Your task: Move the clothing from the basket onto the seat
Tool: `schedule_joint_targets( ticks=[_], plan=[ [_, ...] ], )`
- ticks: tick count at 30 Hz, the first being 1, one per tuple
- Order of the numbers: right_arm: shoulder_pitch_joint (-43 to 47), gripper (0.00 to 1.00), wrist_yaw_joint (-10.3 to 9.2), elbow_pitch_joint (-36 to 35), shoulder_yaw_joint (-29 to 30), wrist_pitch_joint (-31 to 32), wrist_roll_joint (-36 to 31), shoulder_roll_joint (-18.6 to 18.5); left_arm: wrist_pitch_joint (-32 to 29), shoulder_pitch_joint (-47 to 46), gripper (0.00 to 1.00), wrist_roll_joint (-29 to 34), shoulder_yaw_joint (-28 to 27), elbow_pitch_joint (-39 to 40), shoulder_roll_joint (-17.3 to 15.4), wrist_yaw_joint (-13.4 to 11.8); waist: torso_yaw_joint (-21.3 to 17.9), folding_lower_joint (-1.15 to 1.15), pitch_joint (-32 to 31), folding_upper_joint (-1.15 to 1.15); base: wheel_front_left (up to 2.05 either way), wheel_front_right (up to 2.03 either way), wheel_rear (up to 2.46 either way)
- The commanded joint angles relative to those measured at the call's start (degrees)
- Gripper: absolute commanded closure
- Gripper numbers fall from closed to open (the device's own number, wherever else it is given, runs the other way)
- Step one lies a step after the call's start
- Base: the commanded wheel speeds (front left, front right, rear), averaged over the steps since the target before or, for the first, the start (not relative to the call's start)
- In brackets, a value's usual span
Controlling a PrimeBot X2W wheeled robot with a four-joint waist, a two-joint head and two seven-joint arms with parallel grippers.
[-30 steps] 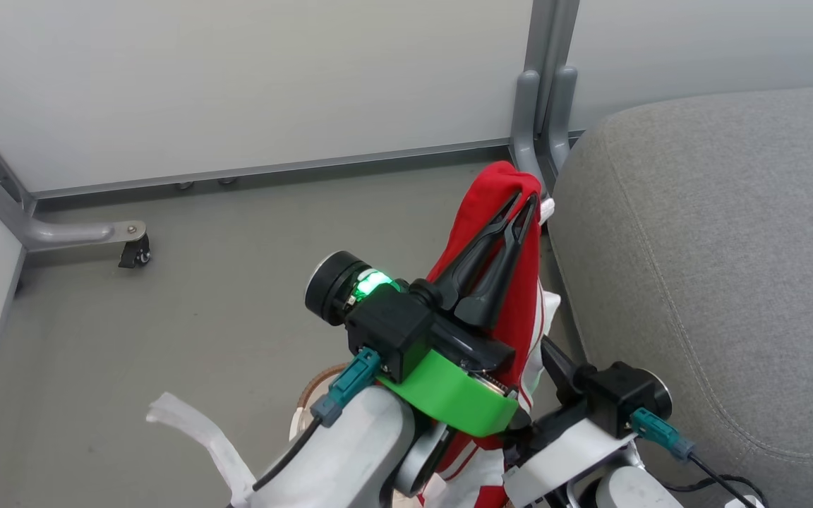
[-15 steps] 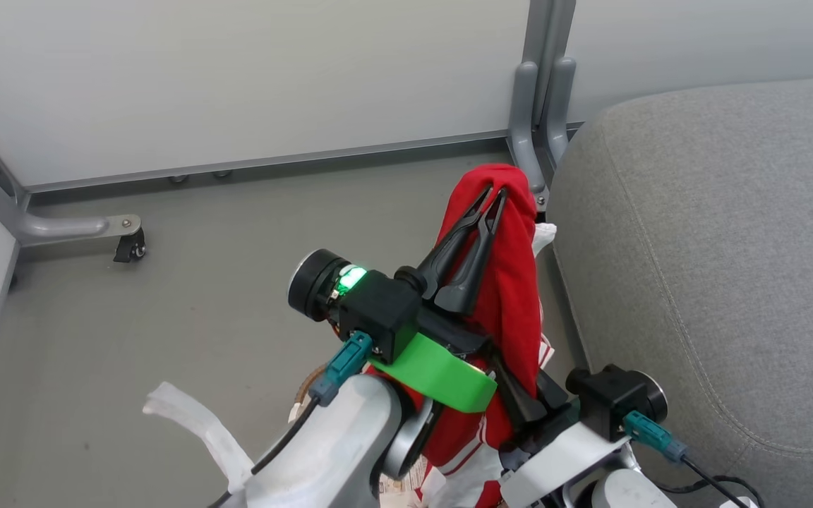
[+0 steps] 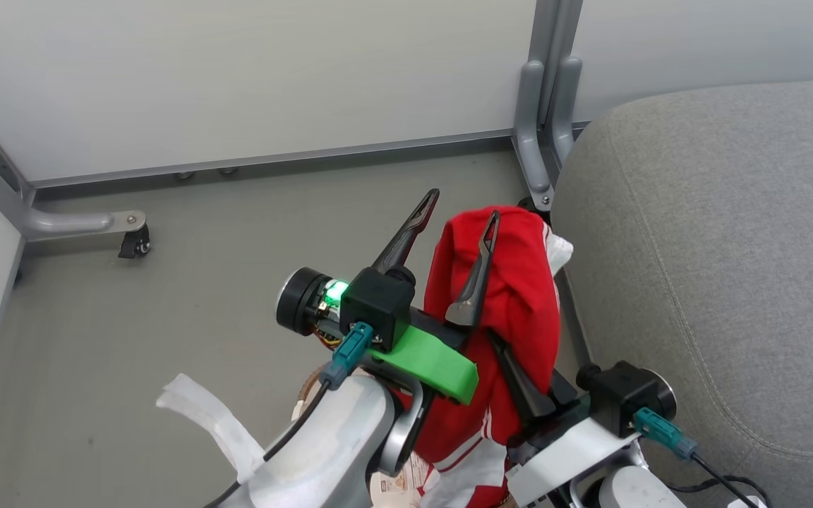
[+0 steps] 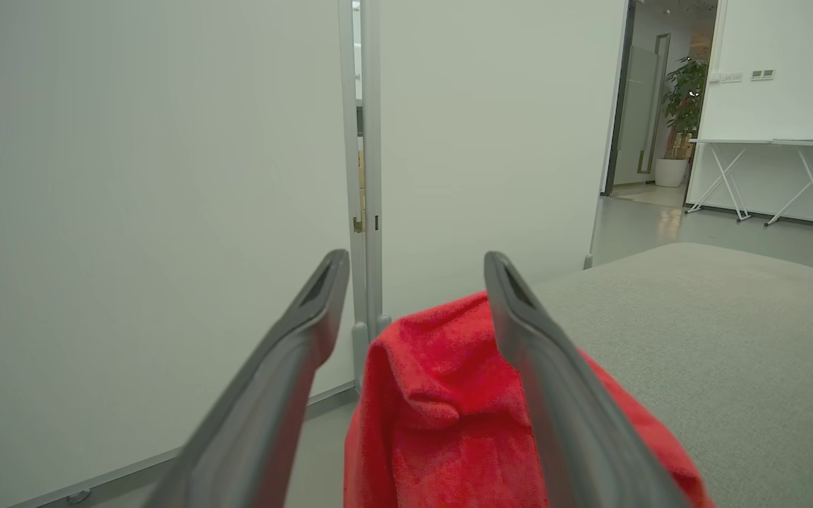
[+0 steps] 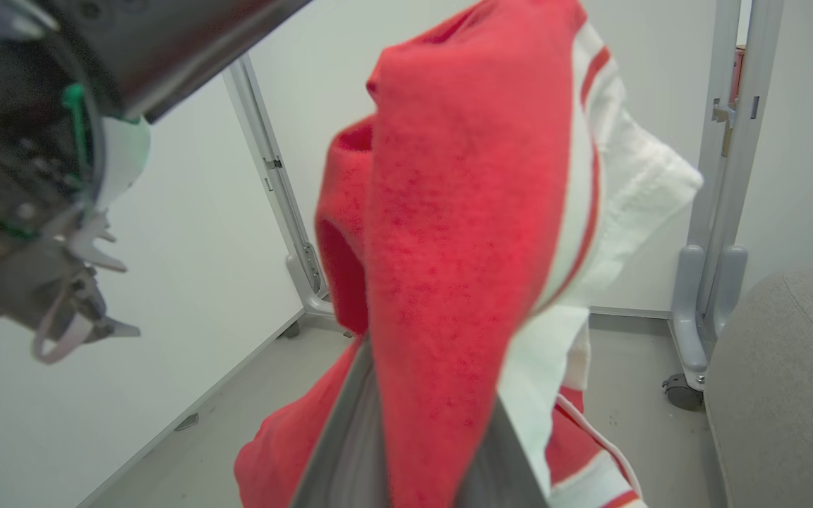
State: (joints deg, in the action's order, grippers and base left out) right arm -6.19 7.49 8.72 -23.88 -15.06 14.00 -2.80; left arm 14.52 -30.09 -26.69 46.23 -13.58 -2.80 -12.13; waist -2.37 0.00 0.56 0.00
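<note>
**Head view.** The left gripper (image 3: 464,206) stands released, fingers spread, with one finger lying against the clothing (image 3: 519,282). The right gripper (image 3: 523,384) is clenched on the clothing, which bunches above its fingers and drapes down around them. The seat (image 3: 717,247) lies just right of it.

**Left wrist view.** The clothing (image 4: 442,395) sits between and below the spread fingers, unpinched.

**Right wrist view.** The fingers close on a red fold (image 5: 449,247), and white panels trail to the right.

We judge the fabric light, soft and limp. It will sag, swing and may snag. We advise gripping a thick bunched fold, not a cuff.
</note>
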Motion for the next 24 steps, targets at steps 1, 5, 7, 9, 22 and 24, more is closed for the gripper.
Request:
schedule_joint_targets(
  ticks=[1, 5, 7, 9, 22, 24],
  plan=[
    [0.2, 1.0, 0.0, -0.1, 0.2, -0.2, 0.0, -0.2, -0.1, -1.3, 0.0, 0.3, -0.1, -0.4, -0.2, -0.3, 0.1, 0.0, 0.0, 0.0, 0.0, 0.0, 0.0],
    [0.2, 1.0, 0.0, -0.1, 0.3, -0.2, -0.1, -0.2, -0.1, -1.2, 0.0, 0.2, 0.0, -1.0, -0.6, -0.3, 0.1, 0.0, 0.1, 0.0, 0.0, 0.0, 0.0],
    [0.2, 1.0, 0.0, -0.1, 0.5, -0.2, -0.1, -0.2, 0.0, -1.1, 0.0, 0.1, 0.1, -1.2, -0.9, 0.1, 0.1, 0.0, 0.2, 0.0, 0.0, 0.0, 0.0],
    [0.2, 1.0, 0.0, -0.2, 0.7, -0.2, -0.2, -0.2, 0.1, -1.1, 0.0, 0.3, 0.7, -1.3, -1.4, 1.2, 0.0, 0.0, 0.2, 0.0, 0.0, 0.0, 0.0],
    [0.8, 1.0, 0.0, -1.1, 5.4, -0.2, -1.4, -0.2, 0.6, 4.0, 0.0, -4.8, 0.5, -2.0, -6.7, 10.6, -1.7, 0.0, 1.9, 0.0, 0.0, 0.0, 0.0],
    [0.9, 1.0, 0.0, -1.5, 6.7, -0.2, -1.6, -0.2, 0.7, 5.0, 0.0, -4.8, 0.2, -1.6, -7.8, 12.3, -2.2, 0.0, 2.3, 0.0, 0.0, 0.0, 0.0]
  ],
)
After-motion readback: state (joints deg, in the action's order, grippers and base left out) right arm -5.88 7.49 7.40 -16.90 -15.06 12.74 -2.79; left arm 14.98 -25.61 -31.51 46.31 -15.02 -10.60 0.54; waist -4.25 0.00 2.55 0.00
